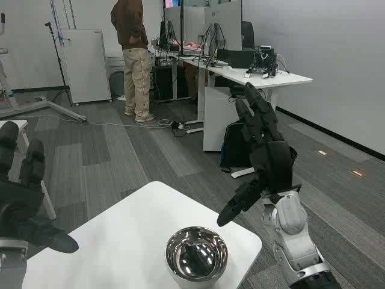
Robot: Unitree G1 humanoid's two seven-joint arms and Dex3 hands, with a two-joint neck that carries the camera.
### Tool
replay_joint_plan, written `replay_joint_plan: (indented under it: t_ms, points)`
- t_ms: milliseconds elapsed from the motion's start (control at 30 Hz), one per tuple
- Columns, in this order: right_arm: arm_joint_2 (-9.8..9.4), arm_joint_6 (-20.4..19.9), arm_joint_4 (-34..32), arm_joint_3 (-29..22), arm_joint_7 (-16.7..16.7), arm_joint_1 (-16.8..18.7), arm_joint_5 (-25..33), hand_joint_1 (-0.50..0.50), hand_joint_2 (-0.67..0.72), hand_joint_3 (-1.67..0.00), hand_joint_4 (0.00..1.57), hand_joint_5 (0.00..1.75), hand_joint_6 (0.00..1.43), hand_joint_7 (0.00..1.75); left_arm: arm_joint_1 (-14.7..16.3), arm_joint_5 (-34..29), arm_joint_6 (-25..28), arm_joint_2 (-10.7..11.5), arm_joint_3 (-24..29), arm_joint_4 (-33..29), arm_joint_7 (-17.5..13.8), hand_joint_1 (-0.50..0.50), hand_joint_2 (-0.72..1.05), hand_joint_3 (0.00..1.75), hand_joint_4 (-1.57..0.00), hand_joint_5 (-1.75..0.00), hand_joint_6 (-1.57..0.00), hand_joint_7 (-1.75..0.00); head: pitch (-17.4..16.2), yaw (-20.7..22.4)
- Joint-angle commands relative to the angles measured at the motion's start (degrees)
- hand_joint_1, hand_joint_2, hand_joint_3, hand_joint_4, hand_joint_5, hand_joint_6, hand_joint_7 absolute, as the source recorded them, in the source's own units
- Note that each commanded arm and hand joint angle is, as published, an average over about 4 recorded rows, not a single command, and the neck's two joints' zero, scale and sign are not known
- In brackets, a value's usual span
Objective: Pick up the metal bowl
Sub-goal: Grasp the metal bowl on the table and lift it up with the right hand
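The metal bowl [197, 254] is shiny and empty, standing upright on the white table [120, 241] near its right front corner. My right hand [263, 153] is raised above and to the right of the bowl, fingers spread and pointing up, thumb angled down toward the bowl, holding nothing. My left hand [21, 198] hovers at the left edge of the picture, over the table's left side, fingers apart and empty. Neither hand touches the bowl.
A person [135, 54] stands at the back near a long white desk [252, 75] with monitors and cables. A white cabinet [84, 63] stands at the back left. A dark bag [236, 147] leans by the desk. Grey carpet surrounds the table.
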Motion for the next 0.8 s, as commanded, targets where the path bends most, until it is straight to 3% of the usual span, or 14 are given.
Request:
replay_joint_plan:
  t_ms: [33, 67, 100, 400, 533, 800]
  points:
    - [2.32, -17.7, 7.3, 11.9, -4.6, -0.8, 8.8, -0.42, 0.66, 0.00, 0.00, 0.00, 0.00, 0.07, 8.3, 1.7, -4.9, 0.7, 0.7, -10.1, 4.4, -0.50, -0.64, 0.00, -0.11, 0.00, -0.03, -0.35, -9.3, 2.0]
    - [2.04, -17.6, 7.2, 11.9, -4.6, -0.7, 8.9, -0.42, 0.66, 0.00, 0.00, 0.00, 0.00, 0.07, 8.4, 1.8, -4.9, 0.4, 0.7, -10.4, 4.4, -0.50, -0.64, 0.00, -0.11, 0.00, -0.03, -0.35, -8.5, 1.8]
    - [1.73, -17.6, 7.1, 11.8, -4.7, -0.4, 9.1, -0.42, 0.66, 0.00, 0.00, 0.00, 0.00, 0.07, 8.7, 2.0, -4.9, 0.1, 0.7, -10.9, 4.4, -0.50, -0.64, 0.00, -0.11, 0.00, -0.03, -0.35, -5.4, 1.1]
    - [-2.62, -17.5, 7.1, 11.9, -4.7, -0.1, 11.4, -0.42, 0.66, 0.00, 0.00, 0.00, 0.00, 0.07, 8.7, 5.1, -4.3, -2.8, 0.8, -12.6, 4.5, -0.50, -0.64, 0.04, -0.07, 0.00, -0.03, -0.35, -4.8, 0.9]
    - [-3.36, -17.6, 6.9, 11.8, -4.7, -0.1, 12.0, -0.42, 0.66, 0.00, 0.00, 0.00, 0.00, 0.07, 8.7, 5.2, -4.2, -4.0, 0.7, -12.5, 4.4, -0.50, -0.64, 0.00, -0.07, 0.00, -0.03, -0.35, -4.5, 0.7]
    - [-3.80, -17.5, 6.8, 12.0, -4.6, -0.1, 13.0, -0.42, 0.66, 0.00, 0.00, 0.00, 0.00, 0.07, 8.8, 5.7, -4.1, -4.2, 0.7, -12.5, 4.4, -0.50, -0.64, 0.00, -0.07, 0.00, -0.01, -0.35, -4.4, 1.9]
